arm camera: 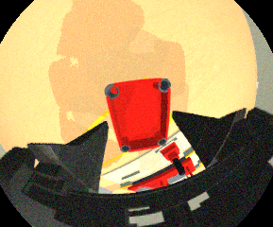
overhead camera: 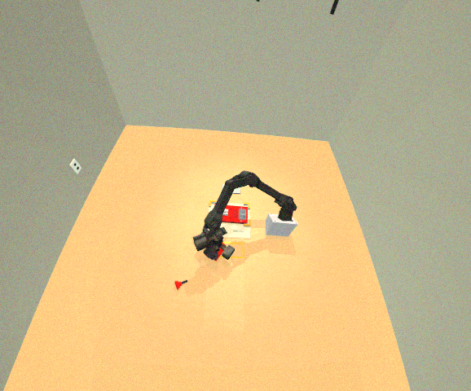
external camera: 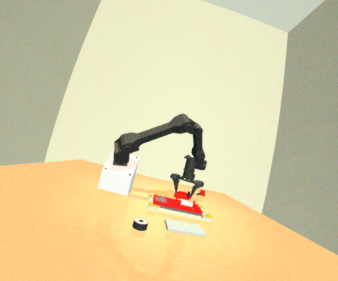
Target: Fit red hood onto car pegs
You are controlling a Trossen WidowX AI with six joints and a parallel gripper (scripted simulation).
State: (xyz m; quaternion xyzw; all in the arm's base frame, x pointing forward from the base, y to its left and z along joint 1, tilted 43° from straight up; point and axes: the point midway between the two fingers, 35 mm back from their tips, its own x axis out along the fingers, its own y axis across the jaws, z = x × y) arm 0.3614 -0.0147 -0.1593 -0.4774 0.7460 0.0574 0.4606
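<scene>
The red hood (arm camera: 140,111) (external camera: 179,194) lies on the table, with a grey-ringed hole at each corner in the wrist view. My gripper (arm camera: 142,119) (external camera: 183,194) is open above the hood, its fingers spread on either side and apart from it in the wrist view. In the top view the gripper hides most of the hood. The red car chassis (overhead camera: 238,217) (external camera: 172,205) sits in its jig (overhead camera: 247,205) (external camera: 207,218). The white-topped engine block (external camera: 186,202) is on its deck. The pegs are too small to make out clearly.
A white slotted plate (overhead camera: 244,232) lies beside the jig, near a yellow outline (overhead camera: 243,251). A red and black object (overhead camera: 178,284) (external camera: 202,192) lies beyond the hood. A black roll (external camera: 140,225) and a grey slab (external camera: 185,228) lie on the jig's other side. The arm stands on a white base (overhead camera: 279,226) (external camera: 116,182).
</scene>
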